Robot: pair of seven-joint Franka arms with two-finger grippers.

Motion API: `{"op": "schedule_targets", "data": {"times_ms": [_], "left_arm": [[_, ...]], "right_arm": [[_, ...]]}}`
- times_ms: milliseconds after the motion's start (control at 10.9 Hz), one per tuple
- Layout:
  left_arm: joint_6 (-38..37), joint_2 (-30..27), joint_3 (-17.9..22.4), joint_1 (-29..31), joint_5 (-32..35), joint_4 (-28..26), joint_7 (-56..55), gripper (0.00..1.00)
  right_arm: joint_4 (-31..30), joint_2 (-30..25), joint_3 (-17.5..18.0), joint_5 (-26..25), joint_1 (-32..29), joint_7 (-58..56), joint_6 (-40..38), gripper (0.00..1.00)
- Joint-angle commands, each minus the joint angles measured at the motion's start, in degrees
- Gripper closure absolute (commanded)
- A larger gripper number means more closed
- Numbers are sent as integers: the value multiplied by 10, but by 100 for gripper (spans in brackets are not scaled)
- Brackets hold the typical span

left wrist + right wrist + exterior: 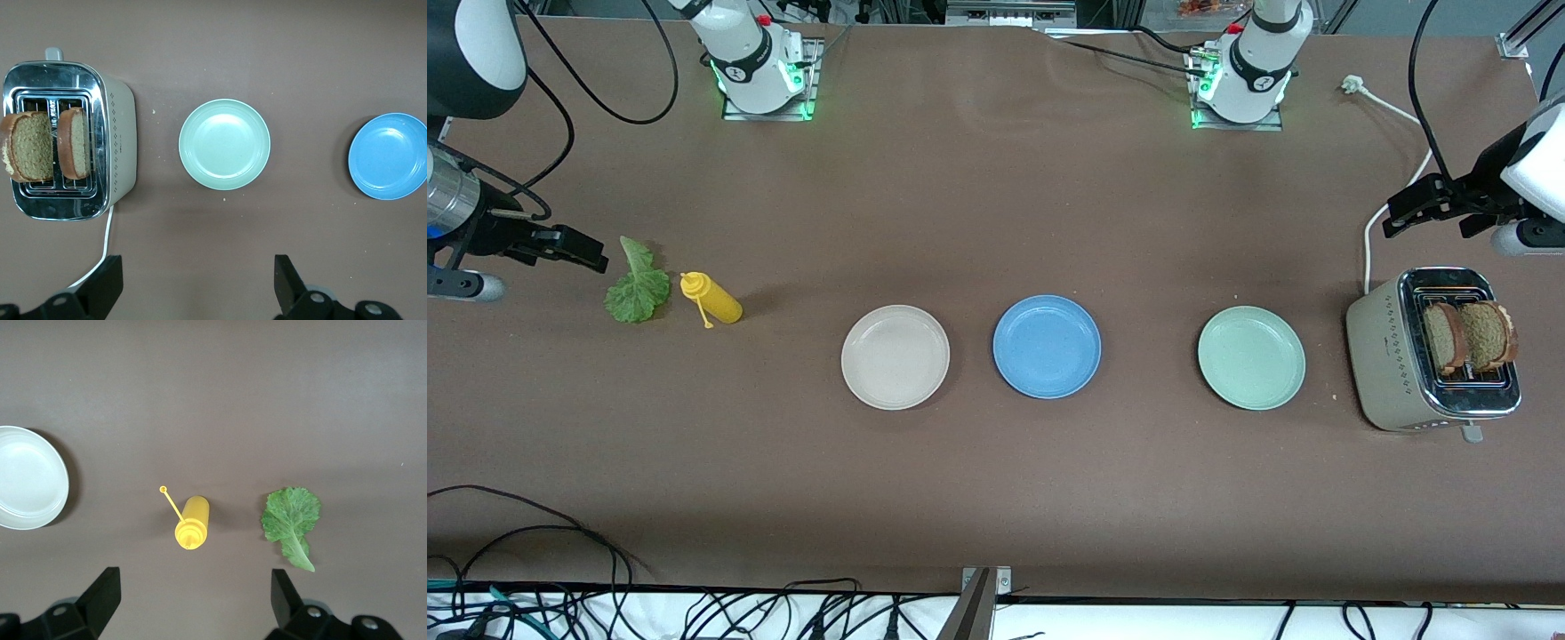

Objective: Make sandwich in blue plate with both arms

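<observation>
Meanwhile, jaws: left gripper (1398,216) and right gripper (594,253) both spread, empty.
Risk: bread slices (1467,336) may jam in toaster (1387,356) slots, missing blue plate (1047,346).

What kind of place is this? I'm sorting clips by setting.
Most likely a robotics lab staged as a kitchen counter: two arm bases bolted to a brown table, loose cables along its edge, and props such as a toaster holding bread slices and a blue plate.

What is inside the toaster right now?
Two brown bread slices stand upright in the toaster, one per slot, their upper parts sticking out. Their lower parts are hidden inside the slots.
</observation>
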Motion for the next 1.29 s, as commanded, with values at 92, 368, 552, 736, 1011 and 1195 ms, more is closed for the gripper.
{"op": "schedule_targets", "data": {"times_ms": [92, 368, 552, 736, 1011, 1195], "left_arm": [[-10, 4, -1, -3, 10, 10, 9, 0], [-10, 5, -1, -2, 10, 10, 9, 0], [-9, 14, 0, 1, 15, 13, 9, 0], [-5, 26, 3, 1, 16, 14, 10, 0], [0, 68, 6, 15, 16, 40, 10, 0], [3, 98, 7, 26, 30, 66, 10, 0]], "right_arm": [[14, 6, 3, 9, -4, 4, -11, 0], [14, 6, 3, 9, -4, 4, -11, 0], [14, 6, 3, 9, -4, 4, -11, 0], [14, 6, 3, 9, -4, 4, -11, 0], [14, 6, 3, 10, -5, 4, -11, 0], [14, 6, 3, 10, -4, 4, -11, 0]]}}
